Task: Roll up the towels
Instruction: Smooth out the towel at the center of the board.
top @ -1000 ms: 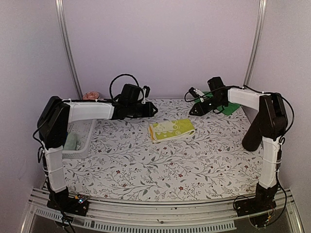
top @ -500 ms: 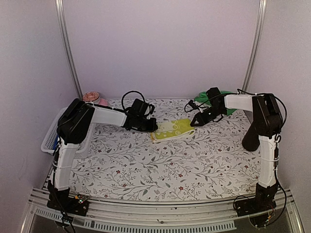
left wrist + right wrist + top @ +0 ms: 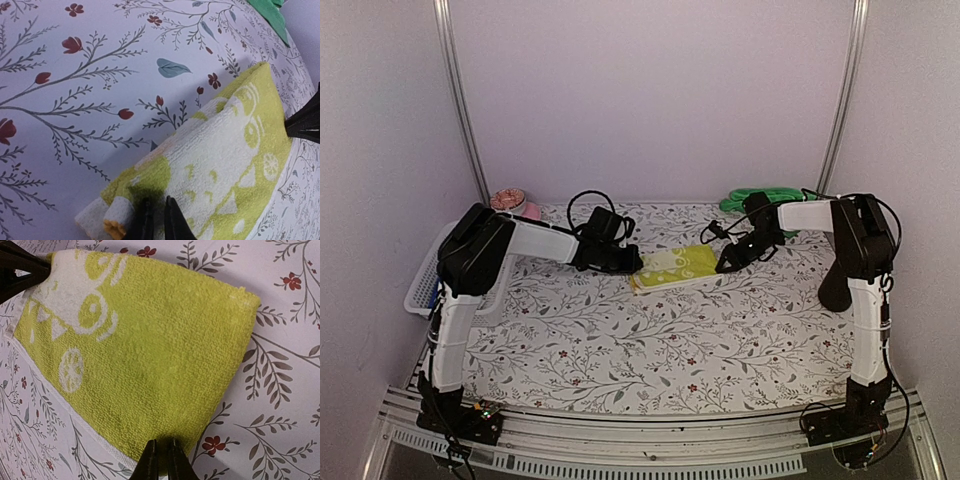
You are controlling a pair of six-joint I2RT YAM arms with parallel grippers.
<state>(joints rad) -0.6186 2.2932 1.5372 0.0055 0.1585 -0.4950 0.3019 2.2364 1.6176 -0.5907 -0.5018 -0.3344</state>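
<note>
The yellow-lime towel lies folded on the flowered table, with a small roll at its left end. My left gripper is at that left end, its fingertips closed on the cloth beside the roll. My right gripper is at the towel's right end, its jaws pinched on the plain yellow edge. The green towel lies bunched at the back right, away from both grippers; a corner of it shows in the left wrist view.
A white mesh basket stands at the left edge behind my left arm. A pink bowl sits at the back left. The right arm's upright link stands at the right side. Metal posts flank the back wall.
My left gripper came down to the yellow towel's left end. My right gripper came down to the yellow towel's right end. The green towel lies where it was.
</note>
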